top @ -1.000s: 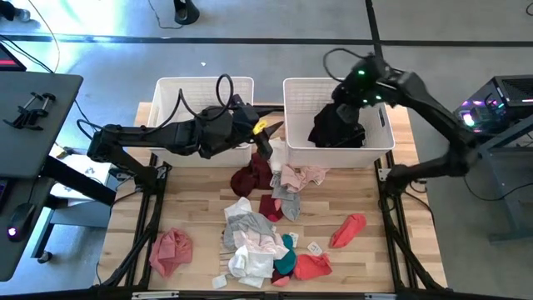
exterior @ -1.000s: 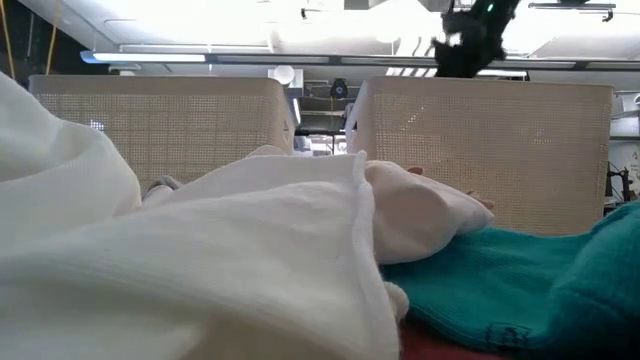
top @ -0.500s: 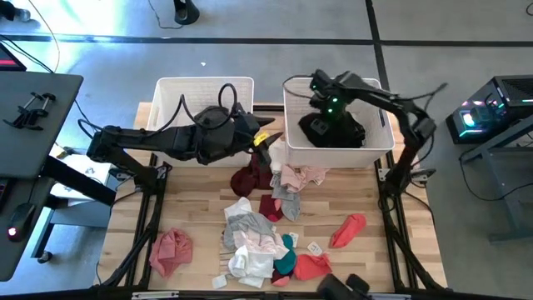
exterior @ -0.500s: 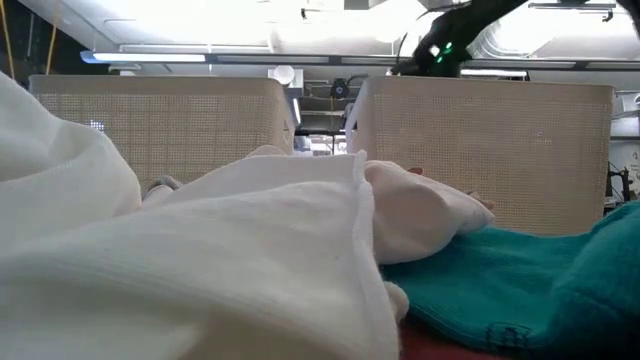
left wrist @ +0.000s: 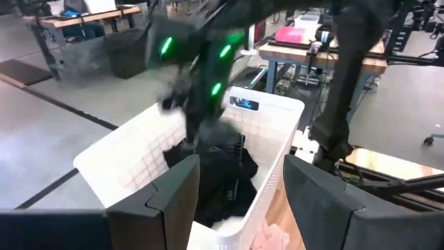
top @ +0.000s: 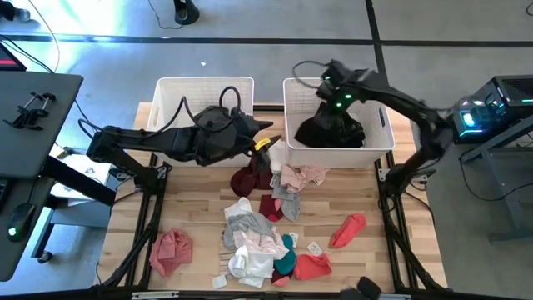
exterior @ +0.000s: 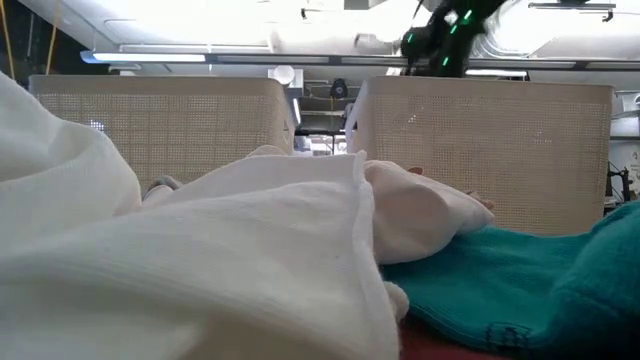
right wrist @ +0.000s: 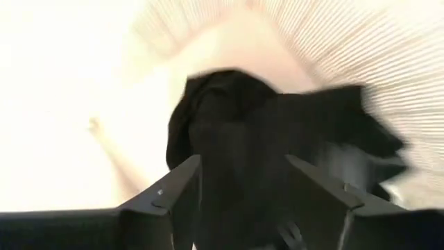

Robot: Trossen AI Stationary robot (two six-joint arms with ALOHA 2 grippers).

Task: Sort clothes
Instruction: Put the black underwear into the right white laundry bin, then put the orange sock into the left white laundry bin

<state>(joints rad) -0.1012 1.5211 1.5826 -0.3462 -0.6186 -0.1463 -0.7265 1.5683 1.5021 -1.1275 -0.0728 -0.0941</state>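
The clothes lie heaped on the table's near half: a maroon piece (top: 250,177), a pink-grey one (top: 296,178), a white-grey pile (top: 250,237), teal (top: 285,254), coral (top: 348,229) and pink (top: 171,250) pieces. Black clothes (top: 337,132) lie in the right basket (top: 385,140). My right gripper (top: 333,100) (right wrist: 243,173) hovers open over the black clothes (right wrist: 229,125). My left gripper (top: 266,146) (left wrist: 239,180) stands open near the gap between the baskets, above the maroon piece.
The left basket (top: 204,83) stands beside the right one along the table's far edge. In the low view, white cloth (exterior: 200,260) and teal cloth (exterior: 520,290) fill the foreground in front of both baskets. Small white tags (top: 315,247) lie among the clothes.
My right gripper has swung toward the left side of the right basket, dipping low and coming back up a little. The black garment that hung beneath it now lies on the black pile in that basket.
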